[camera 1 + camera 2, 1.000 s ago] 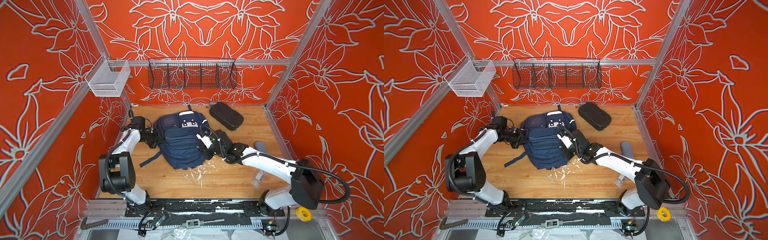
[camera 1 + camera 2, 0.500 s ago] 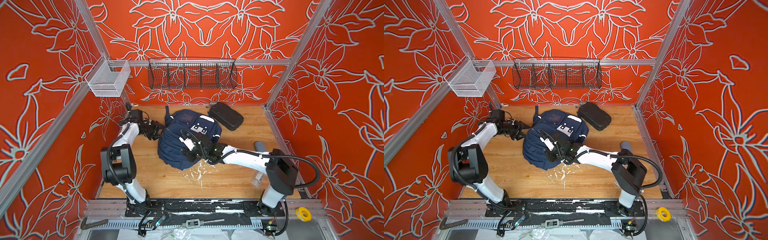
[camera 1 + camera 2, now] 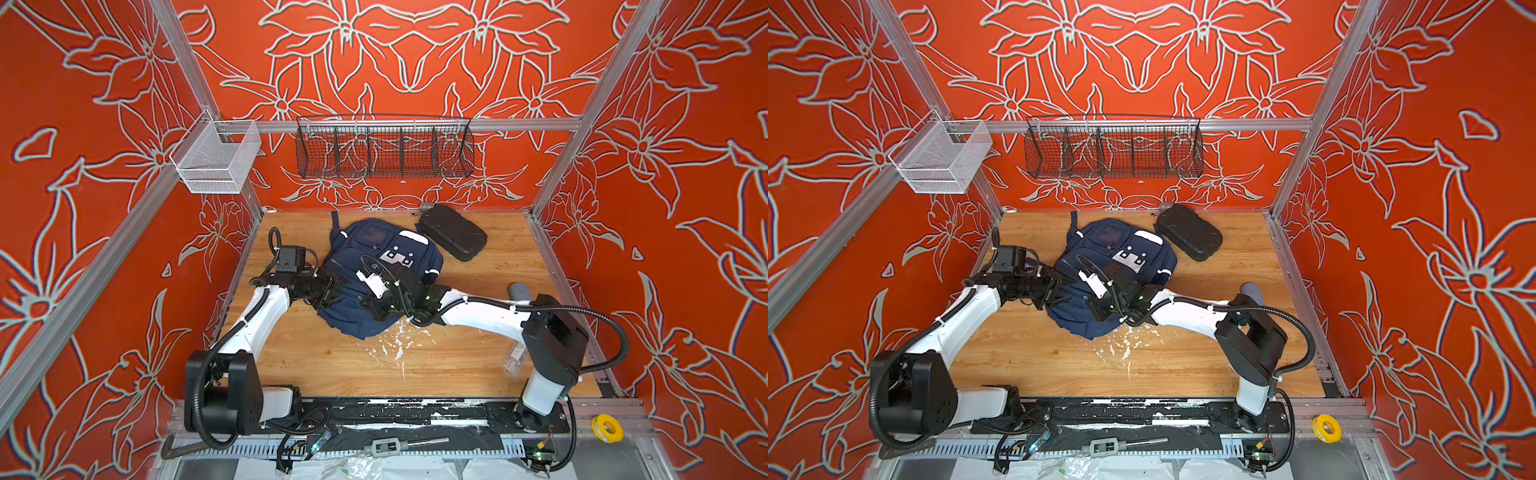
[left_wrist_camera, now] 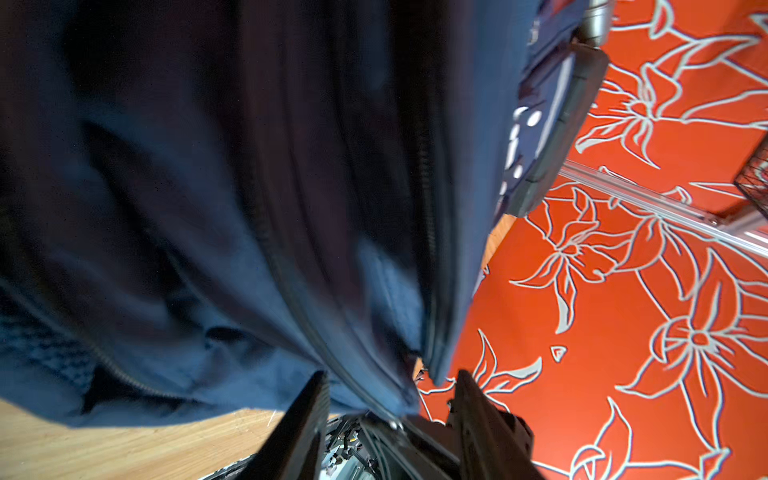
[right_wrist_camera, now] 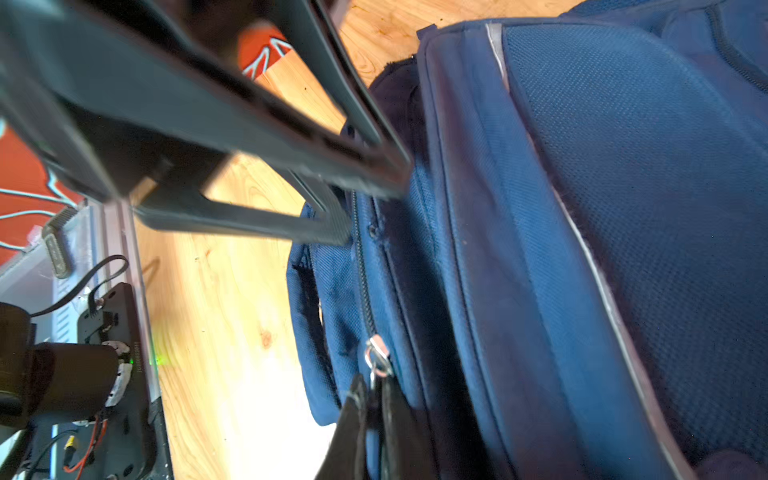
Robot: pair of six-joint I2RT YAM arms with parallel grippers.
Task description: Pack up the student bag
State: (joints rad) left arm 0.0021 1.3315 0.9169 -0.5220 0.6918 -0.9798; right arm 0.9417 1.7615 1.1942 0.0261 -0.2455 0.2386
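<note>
The student bag [image 3: 376, 266] [image 3: 1115, 266], a navy backpack with a white dotted patch, lies front side up on the wooden floor. My left gripper [image 3: 332, 291] [image 3: 1061, 289] is at its left edge. In the left wrist view the left gripper [image 4: 390, 386] is open, with a fold of the bag [image 4: 249, 208] and its zipper line between the jaws. My right gripper [image 3: 372, 312] [image 5: 374, 390] is shut on a zipper pull with a metal ring [image 5: 376, 357], low on the bag's front. The left gripper's fingers [image 5: 365, 166] also show in the right wrist view.
A black oval hard case [image 3: 451, 237] lies behind the bag to the right. A grey cylinder [image 3: 519, 291] and a clear bottle [image 3: 515, 357] sit by the right wall. A black wire basket [image 3: 384, 149] and a white mesh basket [image 3: 216, 162] hang on the walls. White flecks [image 3: 395, 340] dot the floor.
The left gripper let go of the bag's left side, opened, and came forward to the bag's lower left edge. The right gripper dragged the zipper pull leftward, and the bag turned and shifted.
</note>
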